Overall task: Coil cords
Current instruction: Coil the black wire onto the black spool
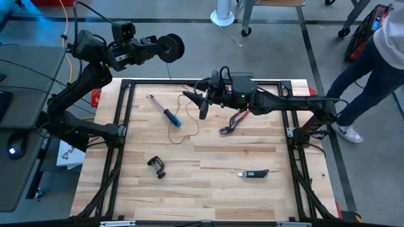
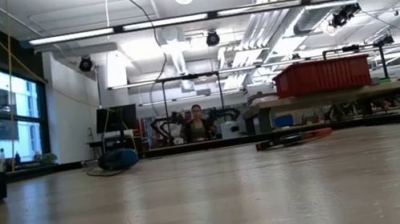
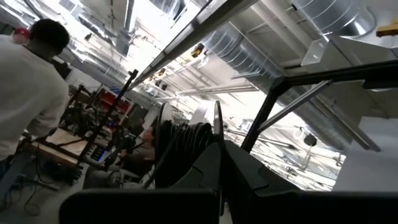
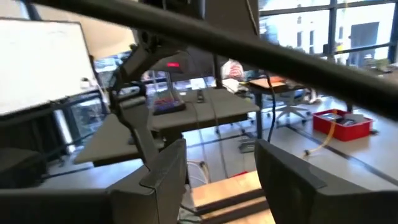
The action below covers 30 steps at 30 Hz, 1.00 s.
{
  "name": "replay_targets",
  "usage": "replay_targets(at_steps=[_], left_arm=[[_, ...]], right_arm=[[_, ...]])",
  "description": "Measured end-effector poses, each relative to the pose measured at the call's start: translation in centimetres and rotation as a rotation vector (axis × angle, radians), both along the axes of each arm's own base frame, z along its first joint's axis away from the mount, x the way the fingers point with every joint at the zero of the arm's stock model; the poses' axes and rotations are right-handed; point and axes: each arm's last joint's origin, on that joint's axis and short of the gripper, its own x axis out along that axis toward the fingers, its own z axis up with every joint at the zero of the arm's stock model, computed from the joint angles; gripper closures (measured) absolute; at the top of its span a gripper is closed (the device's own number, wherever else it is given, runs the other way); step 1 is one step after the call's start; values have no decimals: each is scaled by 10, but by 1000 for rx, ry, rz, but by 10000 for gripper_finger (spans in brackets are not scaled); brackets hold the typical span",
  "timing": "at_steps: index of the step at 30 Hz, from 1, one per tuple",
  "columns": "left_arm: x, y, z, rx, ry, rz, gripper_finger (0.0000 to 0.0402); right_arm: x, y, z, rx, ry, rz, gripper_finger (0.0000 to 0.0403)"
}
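A small round black reel [image 1: 170, 47] hangs in the air beyond the table's far-left corner, with my left gripper [image 1: 154, 44] shut on it. In the left wrist view dark cord is wound between the reel's [image 3: 186, 140] two discs. A hair-thin dark cord [image 1: 182, 129] drops from the reel and lies in a loose loop on the wood. My right gripper [image 1: 197, 104] hovers over the far middle of the table, open, fingers pointing toward the table's left. In the right wrist view nothing solid sits between its fingers [image 4: 165, 168]. A thin dark line [image 4: 215, 106] runs up between them. My left gripper holds the reel by the near edge of one disc [image 3: 216, 146]; the fingers [image 3: 249, 180] cover the exact place. They come at it slanting upward, from the table's left. The reel stands on edge, lifted clear, and the cord trails slack from it.
On the table lie a blue-handled screwdriver [image 1: 165, 111], red pliers [image 1: 232, 123], a black clamp [image 1: 156, 166] and a black knife [image 1: 253, 173]. A person [image 1: 379, 57] stands off the far-right corner. The nearest strip of the wood [image 1: 208, 195] is bare.
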Motion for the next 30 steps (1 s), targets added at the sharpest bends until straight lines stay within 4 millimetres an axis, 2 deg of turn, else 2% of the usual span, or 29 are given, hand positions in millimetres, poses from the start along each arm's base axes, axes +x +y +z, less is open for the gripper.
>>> replay_targets(at_steps=[11, 18, 30], left_arm=[[4, -4, -1, 16, -1, -10, 401], [5, -7, -1, 21, -1, -18, 401], [11, -12, -2, 18, 4, -49, 401]], right_arm=[[19, -16, -22, 10, 32, -34, 219], [26, -24, -27, 22, -22, -28, 220], [31, -32, -36, 49, 11, -23, 220]])
